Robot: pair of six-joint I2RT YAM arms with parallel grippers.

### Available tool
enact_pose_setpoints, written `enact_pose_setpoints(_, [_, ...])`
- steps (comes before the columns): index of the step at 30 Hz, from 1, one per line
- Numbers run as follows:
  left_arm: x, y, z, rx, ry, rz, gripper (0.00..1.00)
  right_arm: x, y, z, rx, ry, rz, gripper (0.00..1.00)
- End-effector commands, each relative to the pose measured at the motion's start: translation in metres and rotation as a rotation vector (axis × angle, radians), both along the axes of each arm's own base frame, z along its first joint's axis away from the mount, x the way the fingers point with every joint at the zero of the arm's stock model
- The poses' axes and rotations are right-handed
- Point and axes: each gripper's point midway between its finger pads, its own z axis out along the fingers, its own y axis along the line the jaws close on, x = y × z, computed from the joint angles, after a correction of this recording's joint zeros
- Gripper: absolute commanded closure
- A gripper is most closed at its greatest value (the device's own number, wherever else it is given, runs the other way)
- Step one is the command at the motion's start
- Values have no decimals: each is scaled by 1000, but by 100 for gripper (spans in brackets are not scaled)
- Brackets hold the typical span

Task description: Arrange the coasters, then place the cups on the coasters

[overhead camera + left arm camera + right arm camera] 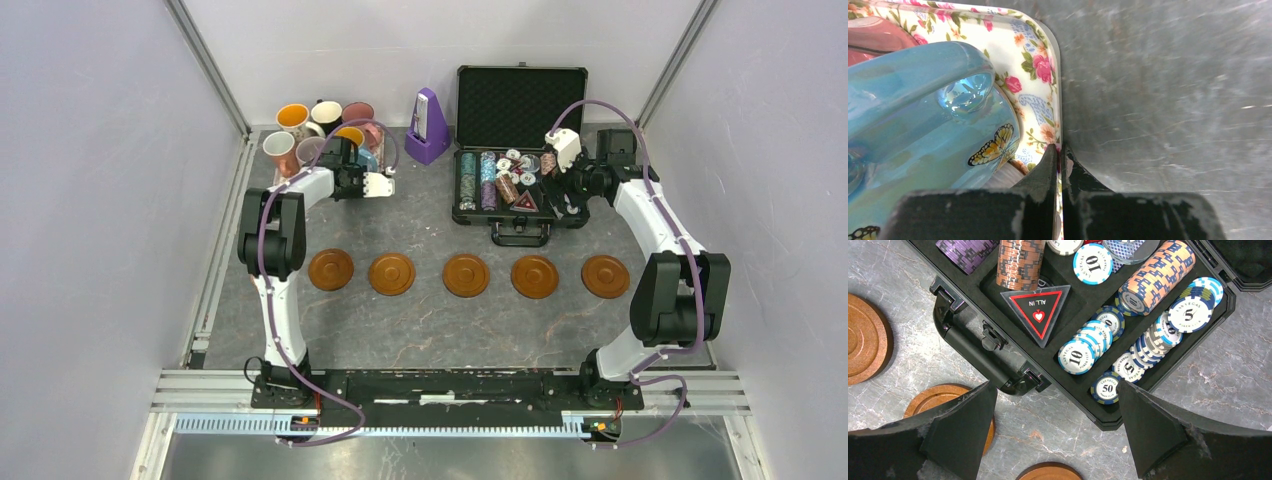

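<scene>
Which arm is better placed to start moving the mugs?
Left. The left gripper grips the floral tray beside the blue butterfly mug; the right gripper hangs open over the poker chip case.

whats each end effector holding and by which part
The left end effector pinches the tray by its rim, beside the blue mug. The right end effector is open, holding nothing.

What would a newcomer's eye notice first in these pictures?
Five brown coasters lie in a row across the middle. Behind them, an open black case shows colourful poker chips. At far left, the left gripper pinches the rim of a floral tray beside a blue mug.
</scene>
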Motion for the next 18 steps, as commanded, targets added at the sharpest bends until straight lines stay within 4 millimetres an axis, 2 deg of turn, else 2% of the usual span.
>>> enact_pose_setpoints(1, [-87,-51,-30,-81,296,-62,98,2,-1,13,-4,-44,10,2])
enact_pose_setpoints(8, [-122,-66,-30,-82,376,-84,98,-2,-3,15,-6,-54,7,2])
enact_pose_setpoints(14, [-166,-81,-28,-78,446,-172,98,-5,-2,16,4,-57,7,2])
enact_pose_setpoints(18, [-181,-95,-26,-89,467,-173,98,-6,0,17,15,-59,7,2])
